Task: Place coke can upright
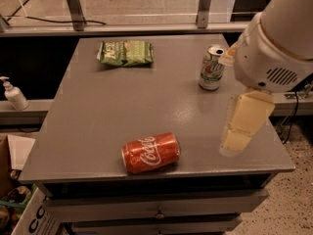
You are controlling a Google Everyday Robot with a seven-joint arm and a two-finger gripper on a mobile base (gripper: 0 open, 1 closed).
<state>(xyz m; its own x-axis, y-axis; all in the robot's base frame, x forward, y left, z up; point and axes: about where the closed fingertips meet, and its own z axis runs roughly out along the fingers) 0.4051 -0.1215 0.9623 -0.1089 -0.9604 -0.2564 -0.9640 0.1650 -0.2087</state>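
One coke can (150, 152) lying sideways near the front edge of the tabletop (122, 97) — gripper (240, 127) hangs over the right edge, jaws are apart.

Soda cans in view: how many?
2. The coke can lies on its side near the front edge; the white-and-green can stands upright back right. The gripper hangs over the table's right side. The arm might hide others.
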